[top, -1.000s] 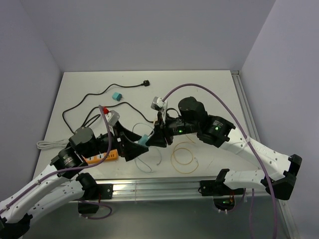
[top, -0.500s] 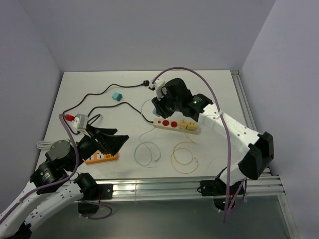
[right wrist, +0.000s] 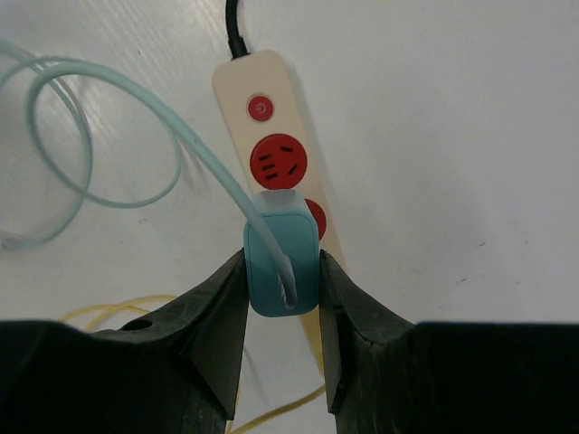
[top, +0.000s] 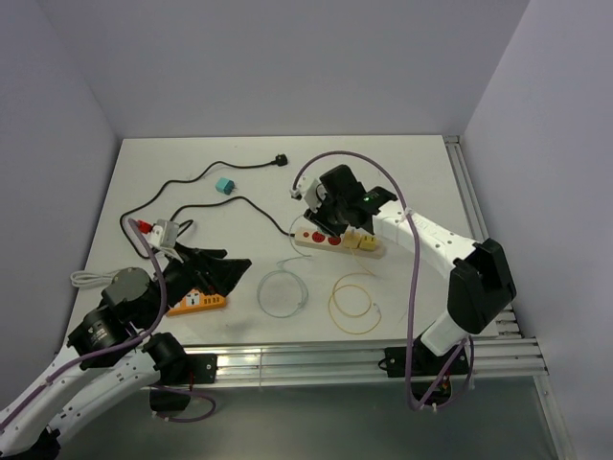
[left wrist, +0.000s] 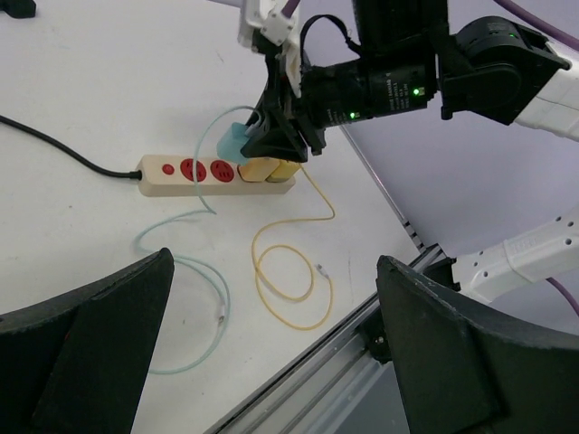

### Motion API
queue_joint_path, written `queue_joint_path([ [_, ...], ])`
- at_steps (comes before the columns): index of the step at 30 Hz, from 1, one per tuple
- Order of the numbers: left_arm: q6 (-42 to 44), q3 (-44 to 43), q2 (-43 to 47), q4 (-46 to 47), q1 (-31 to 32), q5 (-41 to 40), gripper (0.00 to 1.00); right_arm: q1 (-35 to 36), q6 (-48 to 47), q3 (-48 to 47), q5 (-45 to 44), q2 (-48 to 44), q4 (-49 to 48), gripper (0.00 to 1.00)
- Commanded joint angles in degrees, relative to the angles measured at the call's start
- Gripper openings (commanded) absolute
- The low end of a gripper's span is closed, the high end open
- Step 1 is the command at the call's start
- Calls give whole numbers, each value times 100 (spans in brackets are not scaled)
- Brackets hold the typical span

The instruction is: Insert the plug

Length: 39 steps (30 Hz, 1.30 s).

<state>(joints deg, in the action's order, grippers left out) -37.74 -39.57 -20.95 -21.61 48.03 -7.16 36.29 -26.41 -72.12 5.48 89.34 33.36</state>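
While the left gripper [left wrist: 274, 271] gapes wide, the right gripper [right wrist: 282, 271] pinches a rounded teal plug [right wrist: 280, 242] over the cream power strip [right wrist: 242, 83].

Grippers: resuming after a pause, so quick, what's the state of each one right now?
Left gripper: open, holding nothing.
Right gripper: closed on the teal plug, at the power strip.

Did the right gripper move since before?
Yes. The right gripper moved away from the front rail, back to above the power strip.
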Motion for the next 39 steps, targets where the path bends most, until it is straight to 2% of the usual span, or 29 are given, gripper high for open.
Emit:
queue_joint_path([
  [1, -14, 81, -76, 306, -13, 136, 100, -43, -496, 215, -178, 180, -348, 0],
  [13, -76, 152, -155, 517, -4, 303, 99, -166, -672, 769, -416, 338, -928, 0],
  [21, -58, 125, -120, 473, -4, 294, 100, -219, -760, 594, -407, 576, -524, 0],
  [39, -41, 73, -137, 438, -4, 303, 100, -105, -646, 699, -170, 84, -111, 0],
])
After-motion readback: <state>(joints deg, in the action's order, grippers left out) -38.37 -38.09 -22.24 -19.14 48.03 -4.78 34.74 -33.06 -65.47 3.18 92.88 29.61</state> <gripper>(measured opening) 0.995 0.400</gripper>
